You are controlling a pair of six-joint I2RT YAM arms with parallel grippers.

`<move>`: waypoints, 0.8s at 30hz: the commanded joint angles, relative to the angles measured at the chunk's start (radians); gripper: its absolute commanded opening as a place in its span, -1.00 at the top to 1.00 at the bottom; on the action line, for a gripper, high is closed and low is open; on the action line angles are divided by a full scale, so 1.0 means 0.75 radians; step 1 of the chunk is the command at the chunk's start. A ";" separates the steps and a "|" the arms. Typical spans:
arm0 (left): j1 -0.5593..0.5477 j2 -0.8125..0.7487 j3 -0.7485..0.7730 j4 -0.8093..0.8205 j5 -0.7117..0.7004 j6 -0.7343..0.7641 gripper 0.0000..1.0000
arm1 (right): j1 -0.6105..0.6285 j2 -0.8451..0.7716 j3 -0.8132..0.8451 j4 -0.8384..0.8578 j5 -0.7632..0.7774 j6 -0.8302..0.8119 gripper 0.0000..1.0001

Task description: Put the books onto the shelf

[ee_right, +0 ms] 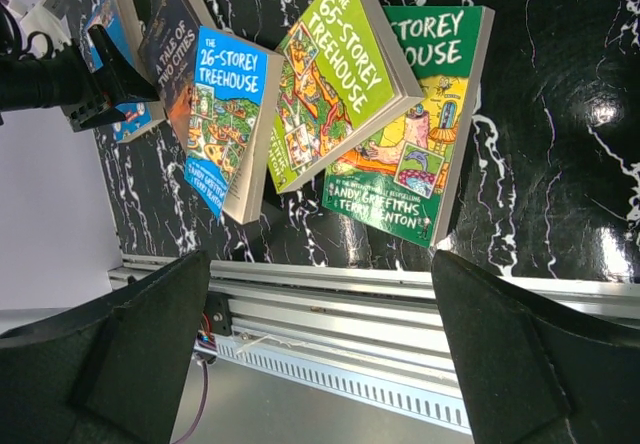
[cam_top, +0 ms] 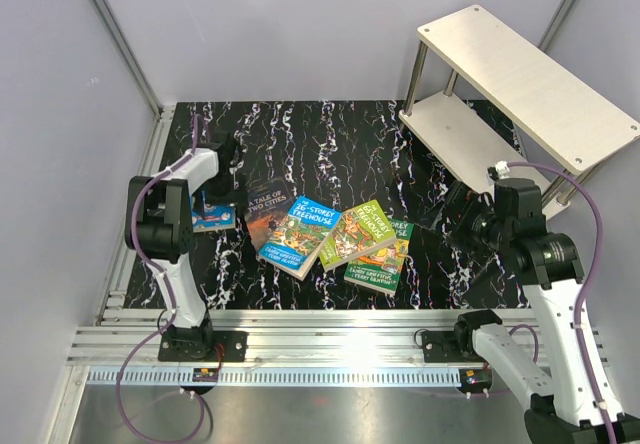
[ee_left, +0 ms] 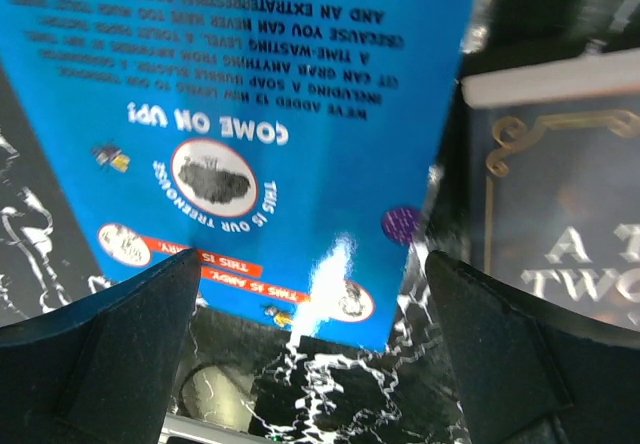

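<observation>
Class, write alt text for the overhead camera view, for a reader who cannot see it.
Five paperbacks lie in a loose, partly overlapping row on a black marbled table, between the left arm and the right arm. None is on the pale two-tier shelf standing at the far right.

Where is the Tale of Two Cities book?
In the top view, A Tale of Two Cities lies left of centre, between the blue book beside the left arm and the 26-Storey Treehouse, which overlaps its right edge.
</observation>
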 commanded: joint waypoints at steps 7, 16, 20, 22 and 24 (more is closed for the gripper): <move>0.088 0.087 -0.051 0.106 0.164 0.022 -0.84 | 0.009 0.110 0.023 0.061 0.012 -0.041 -1.00; 0.106 0.128 -0.027 0.119 0.219 0.030 1.00 | 0.007 0.173 0.027 0.072 0.006 -0.076 -1.00; 0.106 0.094 0.010 0.096 0.246 0.026 1.00 | 0.009 0.186 0.031 0.074 0.004 -0.088 -1.00; 0.108 0.049 0.037 0.065 0.254 0.016 1.00 | 0.009 0.194 0.031 0.074 0.004 -0.092 -0.99; 0.106 0.000 0.104 0.008 0.256 0.010 1.00 | 0.009 0.202 0.031 0.078 -0.008 -0.101 -0.99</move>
